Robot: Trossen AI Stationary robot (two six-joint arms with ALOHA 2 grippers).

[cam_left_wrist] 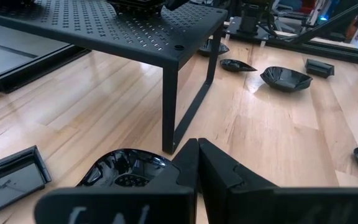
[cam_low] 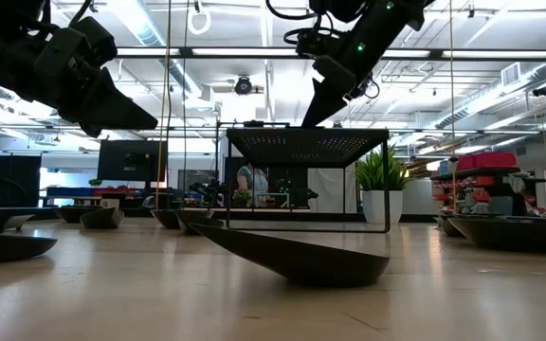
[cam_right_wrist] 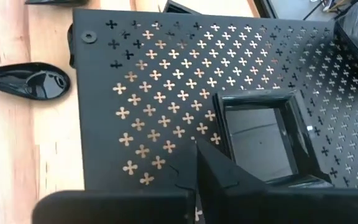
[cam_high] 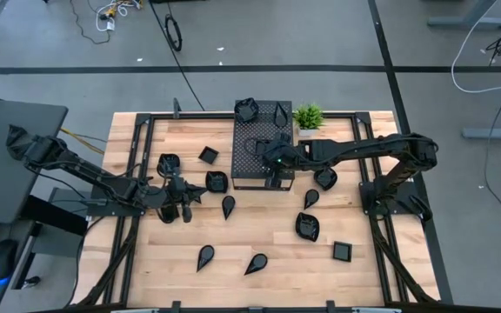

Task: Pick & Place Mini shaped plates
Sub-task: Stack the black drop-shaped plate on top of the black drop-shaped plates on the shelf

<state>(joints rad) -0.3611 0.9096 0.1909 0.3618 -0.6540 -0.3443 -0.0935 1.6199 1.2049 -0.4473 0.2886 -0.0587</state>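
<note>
Two grippers: your right gripper [cam_high: 274, 165] hangs clenched, empty, above a square plate [cam_right_wrist: 263, 140] on the perforated stand [cam_high: 262, 148]; left gripper [cam_high: 183, 193] clenched beside a rounded plate [cam_left_wrist: 124, 169].

No readable text, label, brand, number or sign appears in any view. The faint pale marks on the left claw [cam_left_wrist: 194, 180] are too blurred to make out, and the room's distant signs and screens are illegible.
</note>
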